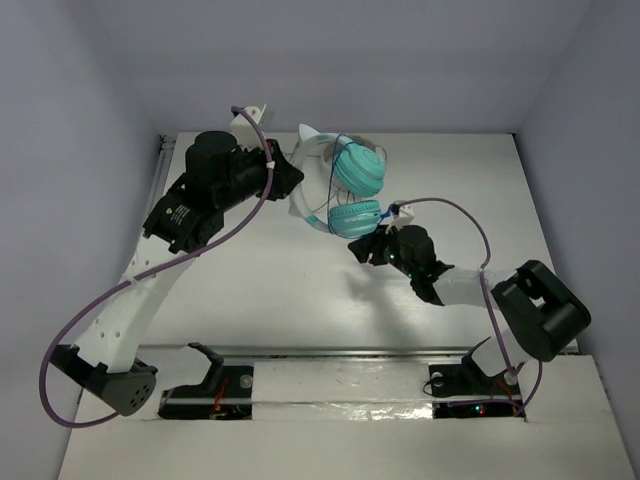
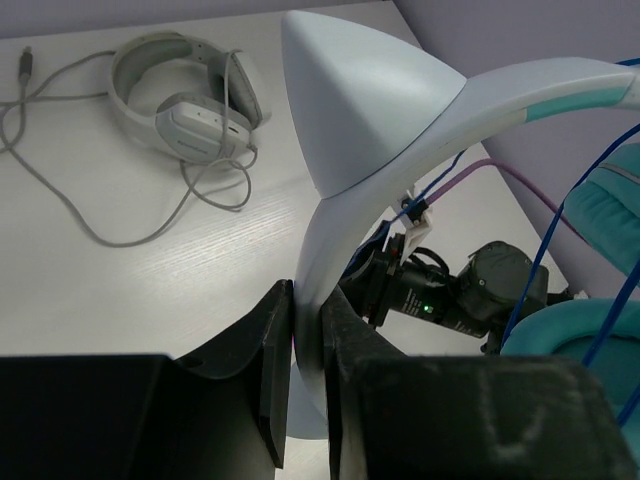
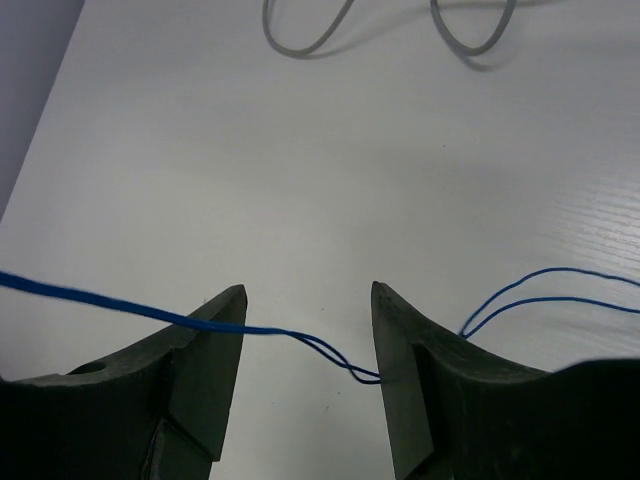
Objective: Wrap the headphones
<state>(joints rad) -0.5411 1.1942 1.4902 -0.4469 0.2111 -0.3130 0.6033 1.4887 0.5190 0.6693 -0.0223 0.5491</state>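
The teal headphones [image 1: 352,188] are held up off the table at the back centre, ear cups stacked, with the thin blue cable [image 1: 338,170] looped over them. My left gripper [image 1: 290,180] is shut on the pale headband [image 2: 330,250], which stands between its jaws [image 2: 305,305]. My right gripper [image 1: 368,246] sits just below the lower ear cup [image 1: 353,217] and is open. In the right wrist view the blue cable [image 3: 150,312] runs as a doubled strand across the gap between its jaws [image 3: 308,300], not pinched.
Grey-white headphones [image 2: 185,95] with a loose grey cable [image 2: 90,215] lie on the white table in the left wrist view; loops of that cable [image 3: 310,35] show in the right wrist view. The right arm's wrist [image 2: 470,295] is to the right of the headband. Purple arm cables [image 1: 470,225] arc above the table.
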